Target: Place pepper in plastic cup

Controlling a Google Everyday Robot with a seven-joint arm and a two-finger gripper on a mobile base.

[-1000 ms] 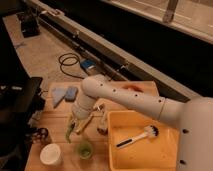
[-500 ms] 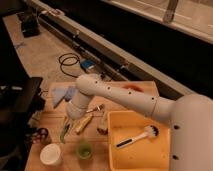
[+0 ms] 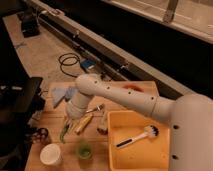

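Note:
The dark green pepper (image 3: 64, 132) is above the left of the wooden table, just left of a yellow elongated object (image 3: 83, 124). My gripper (image 3: 68, 122) points down at the end of the white arm, closed on the pepper's upper end. The pepper is held, not lying on the table. The light-green plastic cup (image 3: 84, 150) stands near the table's front edge, down and to the right of the pepper and apart from the gripper.
A white cup (image 3: 50, 154) stands left of the green cup. A yellow bin (image 3: 120, 155) holding a dish brush (image 3: 136, 138) is at the right. A metal spoon (image 3: 95, 108), a blue cloth (image 3: 60, 94) and a red bowl (image 3: 131, 87) lie further back.
The arm's elbow and wrist have moved only a little. The gripper has stayed closed on the pepper near the yellow object.

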